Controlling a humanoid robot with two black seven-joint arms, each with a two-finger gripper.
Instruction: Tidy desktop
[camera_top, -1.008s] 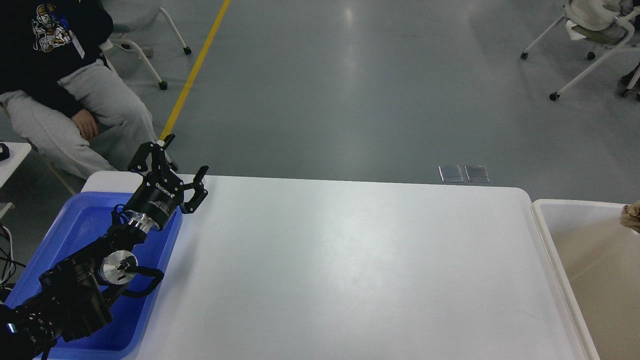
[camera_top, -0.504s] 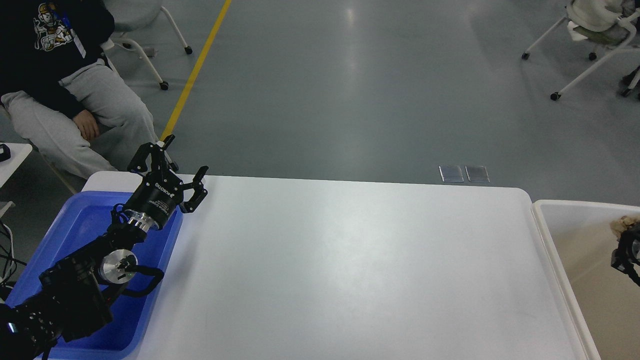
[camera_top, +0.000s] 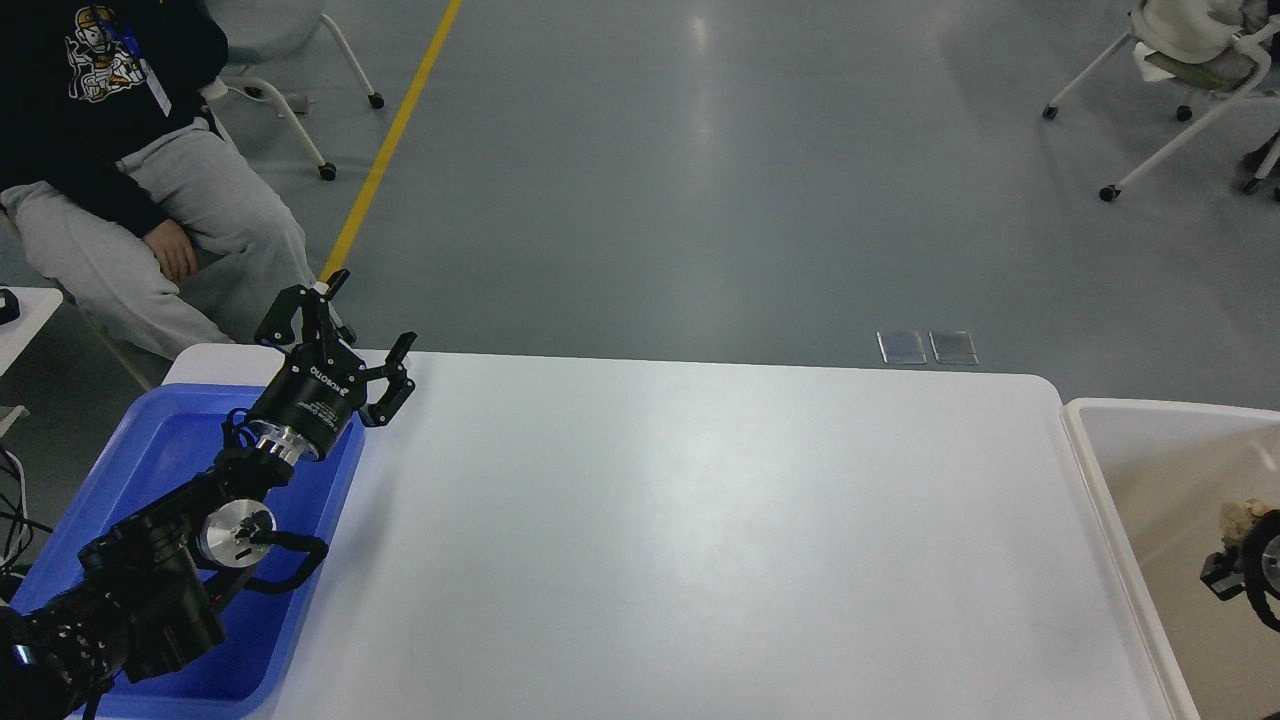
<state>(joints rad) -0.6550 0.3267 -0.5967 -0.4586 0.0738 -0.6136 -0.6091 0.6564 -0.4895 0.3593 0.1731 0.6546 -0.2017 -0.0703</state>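
While the desktop (camera_top: 700, 540) fills the middle and lower part of the frame, my left gripper (camera_top: 345, 335) hangs over its upper left corner with the fingers spread wide, nothing between them. Its arm runs down to the lower left, right over the blue tray (camera_top: 175, 445) that sits on that end of the table. At the right edge there's a cream-white bin (camera_top: 1110, 500) just beside the desktop, and my right gripper (camera_top: 1245, 555) is barely poking into view above it next to a tan lumpy thing (camera_top: 1235, 517); honestly can't tell if it's open or closed. Upper left, a seated person (camera_top: 140, 180) in grey pants is near that table corner. Rolling chairs (camera_top: 1185, 70) sit upper right, well away.
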